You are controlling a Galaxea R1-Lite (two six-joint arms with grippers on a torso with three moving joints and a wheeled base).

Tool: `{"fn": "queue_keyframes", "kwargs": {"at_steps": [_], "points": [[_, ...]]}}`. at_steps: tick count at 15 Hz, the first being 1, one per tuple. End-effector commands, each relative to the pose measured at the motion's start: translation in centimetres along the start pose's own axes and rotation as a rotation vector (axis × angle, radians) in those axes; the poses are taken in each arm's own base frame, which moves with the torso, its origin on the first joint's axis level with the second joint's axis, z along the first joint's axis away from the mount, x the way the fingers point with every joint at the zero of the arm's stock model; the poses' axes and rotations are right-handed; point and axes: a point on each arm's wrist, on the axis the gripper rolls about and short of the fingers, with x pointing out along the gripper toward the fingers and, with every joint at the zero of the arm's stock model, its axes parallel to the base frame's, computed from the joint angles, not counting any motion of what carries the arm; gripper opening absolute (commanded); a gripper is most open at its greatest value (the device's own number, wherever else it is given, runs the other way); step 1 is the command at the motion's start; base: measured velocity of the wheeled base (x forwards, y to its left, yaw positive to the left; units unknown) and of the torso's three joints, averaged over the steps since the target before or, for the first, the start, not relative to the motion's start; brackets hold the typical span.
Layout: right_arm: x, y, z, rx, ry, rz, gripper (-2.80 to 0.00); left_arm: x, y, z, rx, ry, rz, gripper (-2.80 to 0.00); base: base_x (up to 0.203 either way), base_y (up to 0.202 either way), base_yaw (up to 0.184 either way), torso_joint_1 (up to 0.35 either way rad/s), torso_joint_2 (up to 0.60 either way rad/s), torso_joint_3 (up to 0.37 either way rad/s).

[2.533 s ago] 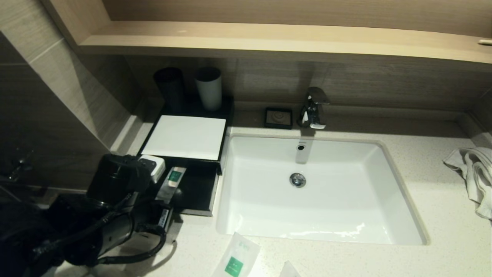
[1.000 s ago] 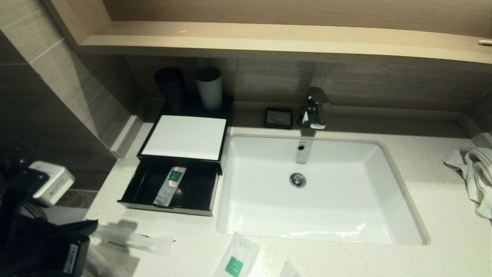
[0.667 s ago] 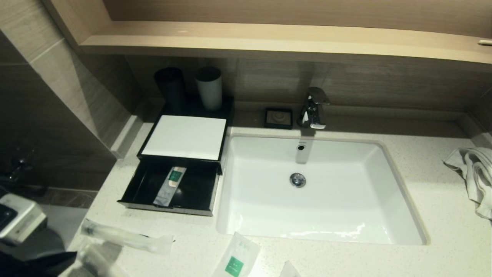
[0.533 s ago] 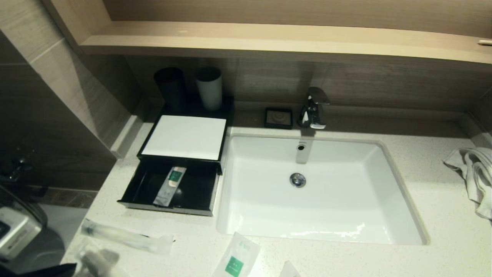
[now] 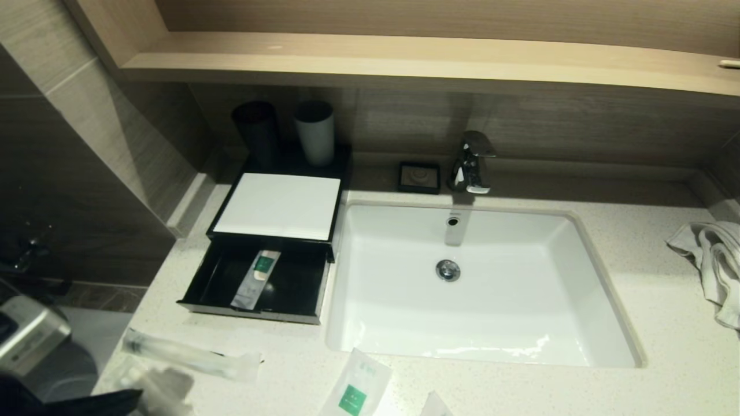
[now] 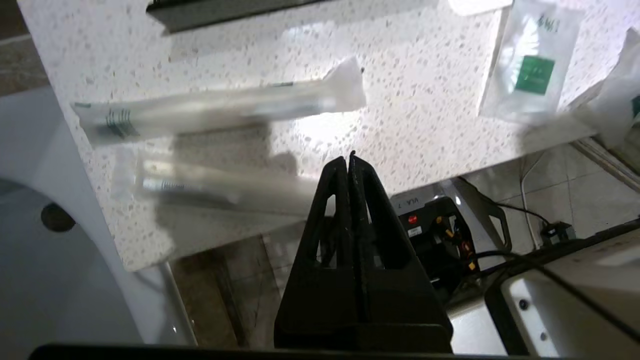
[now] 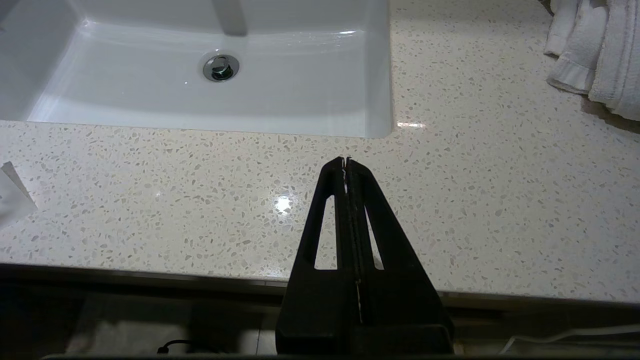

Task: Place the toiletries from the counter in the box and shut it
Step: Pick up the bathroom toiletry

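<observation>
The black box [image 5: 276, 167] has its drawer [image 5: 208, 289] pulled open, with one green-label sachet [image 5: 255, 278] lying inside. On the counter in front lie a long clear packet [image 5: 191, 358] [image 6: 220, 107], a second long packet [image 5: 159, 387] [image 6: 220, 185], a green-label sachet [image 5: 355, 393] [image 6: 532, 65] and the corner of another white packet [image 5: 433, 404]. My left gripper [image 6: 348, 157] is shut with nothing seen in it, over the counter's front left edge; the second packet's end runs behind its fingers. My right gripper [image 7: 345, 160] is shut and empty over the front counter.
The white sink [image 5: 601, 289] [image 7: 380, 75] takes up the counter's middle, with a tap [image 5: 471, 162] and a small soap dish [image 5: 418, 176] behind. Two cups [image 5: 315, 133] stand on the back of the box. A towel [image 5: 714, 260] [image 7: 595, 55] lies at the far right.
My left arm has pulled back from the open drawer to the lower left, off the counter's corner. The sachet stays in the drawer. The right arm has not moved.
</observation>
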Motion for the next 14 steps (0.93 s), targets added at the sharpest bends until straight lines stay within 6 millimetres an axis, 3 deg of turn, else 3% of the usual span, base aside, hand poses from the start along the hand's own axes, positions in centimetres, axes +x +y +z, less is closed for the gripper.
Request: {"fn": "queue_keyframes", "kwargs": {"at_steps": [1, 3, 5, 14], "points": [[0.0, 0.0, 0.0, -0.001, 0.0, 0.0, -2.8, 2.4, -0.5, 3.4, 0.005, 0.056, -0.01, -2.8, 0.0, 0.0, 0.0, 0.0, 0.0, 0.0], [0.0, 0.0, 0.0, -0.001, 0.0, 0.0, -2.8, 4.0, -0.8, 5.9, 0.008, 0.074, -0.017, -2.8, 0.0, 0.0, 0.0, 0.0, 0.0, 0.0], [0.0, 0.0, 0.0, -0.001, 0.0, 0.0, -2.8, 5.2, -1.4, 6.9, 0.027, 0.1, -0.038, -2.8, 0.0, 0.0, 0.0, 0.0, 0.0, 0.0], [0.0, 0.0, 0.0, -0.001, 0.0, -0.001, -2.8, 7.8, -5.4, 6.3, 0.159, 0.213, -0.17, -2.8, 0.0, 0.0, 0.0, 0.0, 0.0, 0.0]]}}
